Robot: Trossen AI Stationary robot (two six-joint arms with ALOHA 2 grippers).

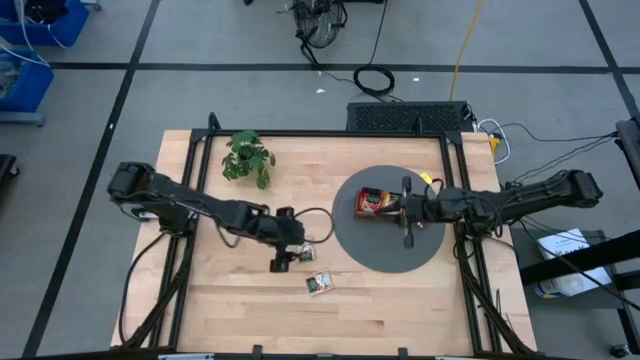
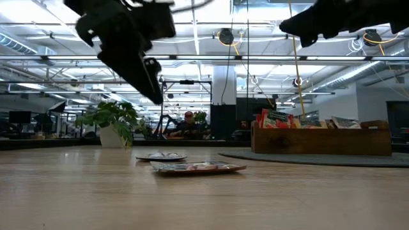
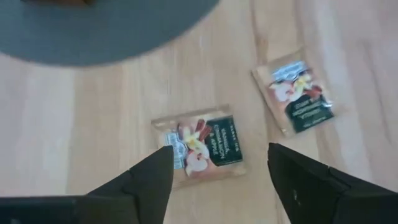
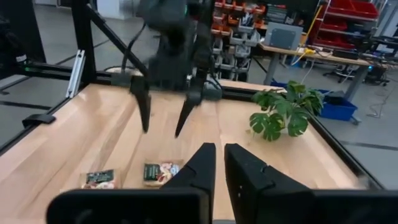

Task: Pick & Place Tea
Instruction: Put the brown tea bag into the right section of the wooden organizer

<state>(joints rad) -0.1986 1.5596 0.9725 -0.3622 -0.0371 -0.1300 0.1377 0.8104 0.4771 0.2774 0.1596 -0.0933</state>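
Two tea sachets lie flat on the wooden table, each printed white-green with a fruit picture. My left gripper (image 3: 217, 169) hangs open above one sachet (image 3: 202, 144), a finger on either side of it, well clear of the table in the low view (image 2: 150, 80). The second sachet (image 3: 300, 94) lies nearer the table's near edge (image 1: 320, 284). The brown tray (image 1: 375, 203) holds red and orange sachets and stands on the grey round mat (image 1: 380, 255). My right gripper (image 4: 219, 167) is shut and hovers over the tray (image 1: 407, 215).
A small potted plant (image 1: 247, 157) stands near the table's far left corner. The grey mat takes up part of the right half of the table. Bare wood lies along the near edge (image 1: 330, 325). A person shows far off in the room (image 2: 188, 119).
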